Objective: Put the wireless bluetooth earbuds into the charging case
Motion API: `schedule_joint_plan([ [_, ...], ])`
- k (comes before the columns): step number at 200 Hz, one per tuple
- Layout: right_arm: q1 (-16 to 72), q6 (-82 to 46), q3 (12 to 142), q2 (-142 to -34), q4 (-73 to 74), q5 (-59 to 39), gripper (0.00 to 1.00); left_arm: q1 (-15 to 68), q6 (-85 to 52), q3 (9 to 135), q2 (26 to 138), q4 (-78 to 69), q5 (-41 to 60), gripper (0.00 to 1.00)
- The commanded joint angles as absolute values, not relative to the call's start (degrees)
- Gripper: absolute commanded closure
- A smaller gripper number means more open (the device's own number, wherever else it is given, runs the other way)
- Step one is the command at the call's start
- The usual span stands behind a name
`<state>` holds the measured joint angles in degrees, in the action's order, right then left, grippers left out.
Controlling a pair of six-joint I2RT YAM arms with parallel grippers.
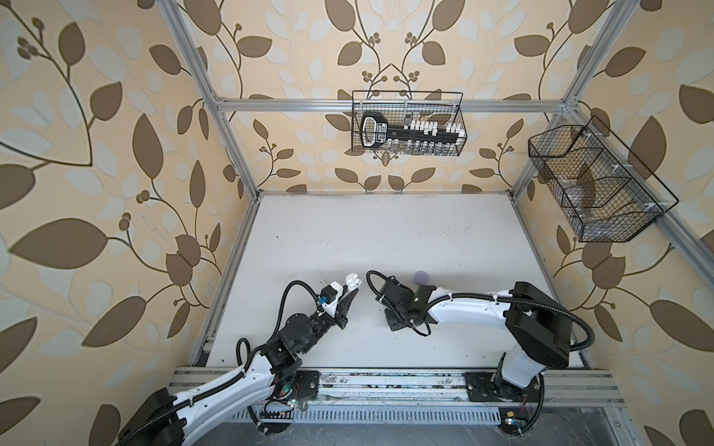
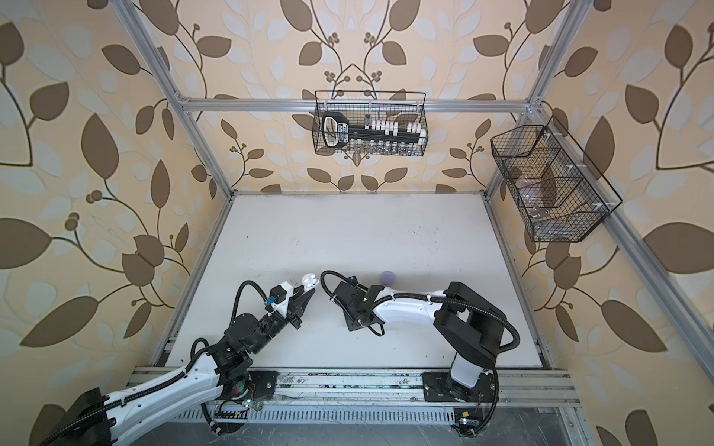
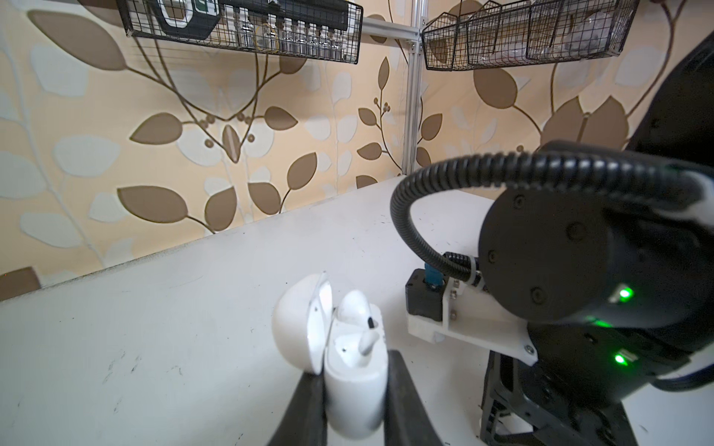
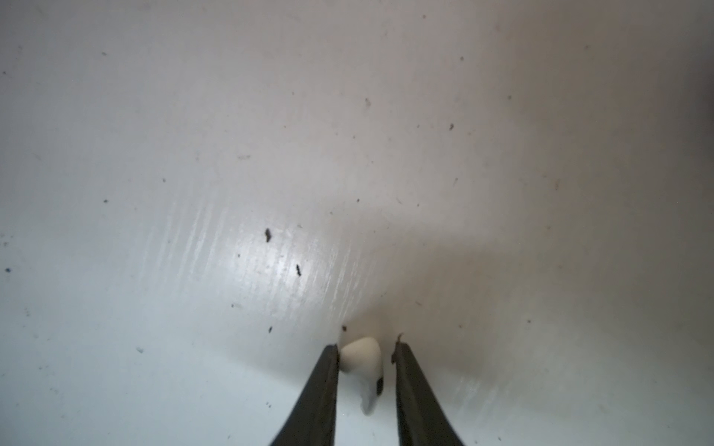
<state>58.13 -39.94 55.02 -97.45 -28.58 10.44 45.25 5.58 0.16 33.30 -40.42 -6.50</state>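
One white earbud (image 4: 361,361) lay on the counter (image 1: 386,231) between the fingers of the right gripper (image 4: 366,347). Its jaws stood slightly apart, one finger against the bud and the other just clear of it, so we saw no grip. A second white earbud (image 3: 353,311) sat in the white charging case (image 3: 355,390), whose lid was hinged open. The left gripper (image 3: 354,372) was closed on the case's body. In both top views a round lavender case (image 1: 421,277) rested on the counter just beyond the right arm's wrist.
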Motion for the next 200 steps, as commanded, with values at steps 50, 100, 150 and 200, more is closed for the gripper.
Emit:
schedule_joint_plan([
  [50,57.9,-38.2,59.2,-99.8,-34.9,9.1,0.74,44.7,4.4,-0.8,31.5,-40.8,-8.0,1.00],
  [100,57.6,-37.5,59.8,-100.5,-35.5,9.3,0.74,44.7,4.3,-0.7,30.9,-40.1,-8.1,1.00],
  [150,57.5,-37.2,60.8,-101.8,-35.0,8.7,0.74,44.7,4.2,-0.7,30.9,-40.1,-8.1,1.00],
  [200,57.5,-37.5,61.3,-102.1,-34.6,8.2,0.74,44.7,4.2,-0.7,30.9,-40.0,-8.3,1.00],
])
